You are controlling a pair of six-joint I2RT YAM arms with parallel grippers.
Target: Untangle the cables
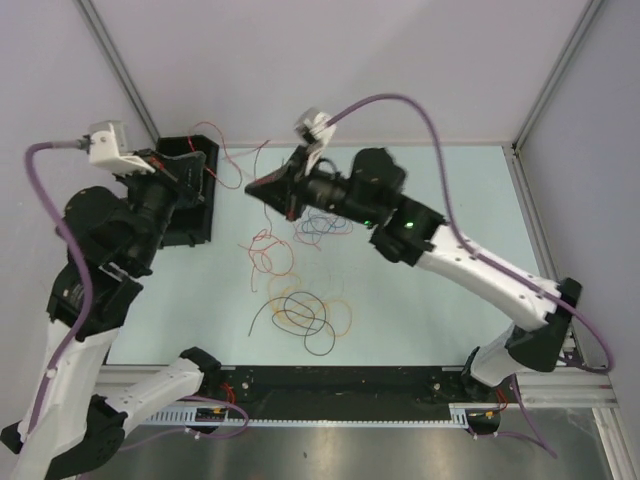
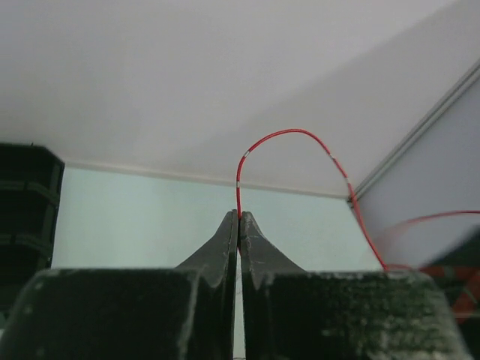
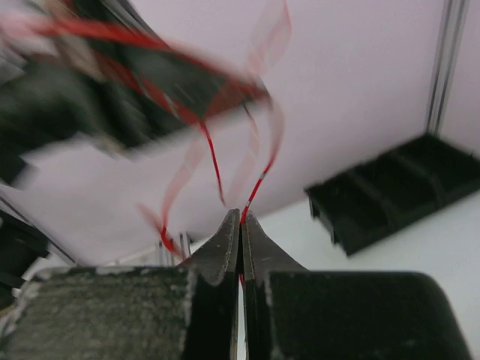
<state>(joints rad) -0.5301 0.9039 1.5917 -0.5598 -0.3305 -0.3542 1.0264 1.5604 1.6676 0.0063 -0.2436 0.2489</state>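
Now: both pincers are up off the surface [image 1: 400,320], each one pinching a thin red cable [image 1: 228,150].
Writing: I cannot tell; no letters are sharp enough to read.
Left pincer [image 1: 203,168]: at 10 o'clock in the top view, over the black tray [image 1: 190,225]. Its fingers are squeezed together on the red cable [image 2: 285,131], which goes up from the tips, bends over and drops toward 4 o'clock.
Right pincer [image 1: 250,188]: near the middle, pointing to 9 o'clock. Its fingers are squeezed together on a red cable [image 3: 255,191] too. I cannot tell if it is the same one.
Cables [image 1: 300,300]: most lie in loose loops on the pale green surface. Red loops [image 1: 262,250] are in the middle, blue loops [image 1: 320,225] just past them, and black and orange loops [image 1: 305,320] toward 6 o'clock.
Black tray: it sits at 10 o'clock on the surface and has slots in it.
Hoses [image 1: 430,120]: thick mauve ones curl above both arms.
In the way: the right arm hangs over the top of the blue loops. A dark blurry shape with red streaks fills 10 o'clock of the right wrist view.
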